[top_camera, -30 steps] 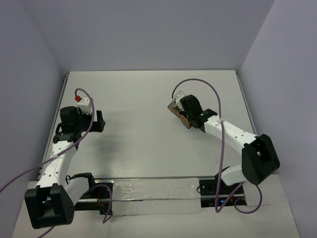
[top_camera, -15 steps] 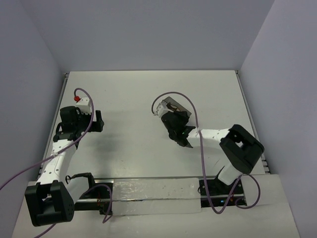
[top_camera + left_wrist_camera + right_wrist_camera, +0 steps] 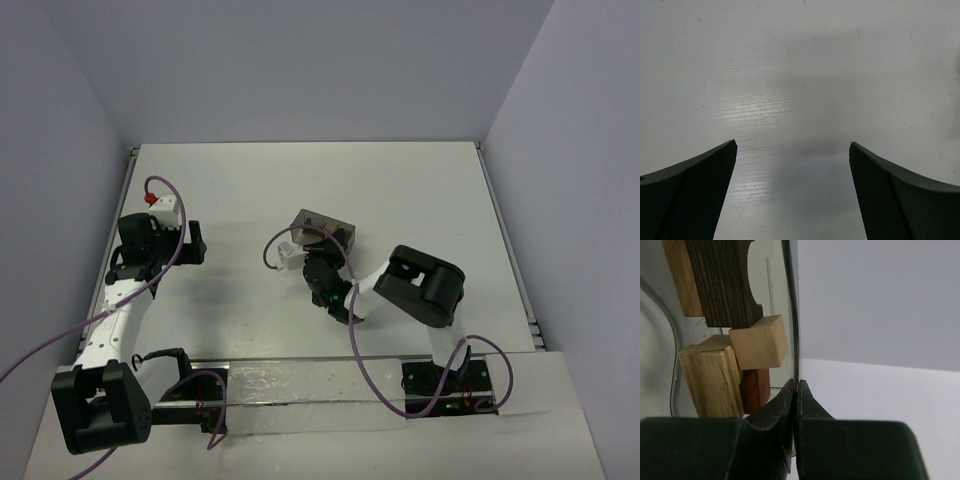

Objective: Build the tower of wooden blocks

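The largest item is one white table (image 3: 420, 190), enclosed by plain walls. Two arms are mounted at its near edge: the left arm (image 3: 115, 310) extends along the left side, and the right arm (image 3: 425, 285) is folded inward toward the table centre. Each arm carries one purple cable. The left gripper (image 3: 792, 144) hovers over bare table surface with its two fingers spread wide and nothing between them. The right gripper (image 3: 796, 384) has its two fingers pressed together on the thin wall of one clear container (image 3: 793, 315), which sits near the table centre. The pieces of the wood block tower are inside this container, to the left of the gripped wall in the right wrist view, grouped and touching one another. Five pieces are visible there: one dark brown block (image 3: 722, 280) with a curved cut-out, three light tan blocks (image 3: 677, 280) (image 3: 710, 377) (image 3: 760, 342), and one small reddish-brown block (image 3: 756, 389) partly hidden behind the tan ones.
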Robot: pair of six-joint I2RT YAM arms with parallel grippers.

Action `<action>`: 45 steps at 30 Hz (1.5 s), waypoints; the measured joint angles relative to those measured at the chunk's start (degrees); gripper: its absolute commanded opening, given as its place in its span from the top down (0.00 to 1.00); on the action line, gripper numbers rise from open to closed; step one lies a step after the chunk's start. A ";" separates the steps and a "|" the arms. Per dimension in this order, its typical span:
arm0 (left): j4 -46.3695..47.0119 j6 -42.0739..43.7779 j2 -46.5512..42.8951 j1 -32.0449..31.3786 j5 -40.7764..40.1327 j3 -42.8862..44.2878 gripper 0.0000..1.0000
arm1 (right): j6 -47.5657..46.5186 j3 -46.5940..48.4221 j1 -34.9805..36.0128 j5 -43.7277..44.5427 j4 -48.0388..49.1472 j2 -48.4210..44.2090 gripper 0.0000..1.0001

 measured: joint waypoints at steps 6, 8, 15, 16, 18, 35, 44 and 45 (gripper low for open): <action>-0.02 -0.04 0.04 0.85 0.00 0.02 0.01 | -15.55 2.20 2.32 0.79 10.24 8.86 1.00; -0.02 -0.04 0.04 1.00 0.02 0.02 0.01 | -20.03 3.19 2.72 0.84 13.24 11.57 1.00; -0.02 -0.05 0.04 1.76 0.22 0.07 0.01 | -28.79 6.34 3.79 0.43 19.34 15.20 1.00; -0.02 -0.06 0.04 1.86 0.38 0.07 0.01 | -29.34 6.38 3.86 0.30 19.50 15.23 1.00; -0.02 -0.07 0.04 2.13 0.54 0.07 0.01 | -30.34 6.37 3.86 -0.06 19.86 15.19 1.00; -0.04 -0.46 1.05 2.38 1.54 0.11 0.01 | -33.75 4.02 2.97 -4.32 21.21 13.54 1.00; -0.13 -1.09 1.42 2.38 2.16 0.71 0.01 | -35.21 8.00 2.30 -3.57 17.50 12.91 1.00; -0.14 -1.09 1.34 2.39 2.17 0.76 0.01 | -35.27 8.06 1.89 -3.52 17.35 12.74 1.00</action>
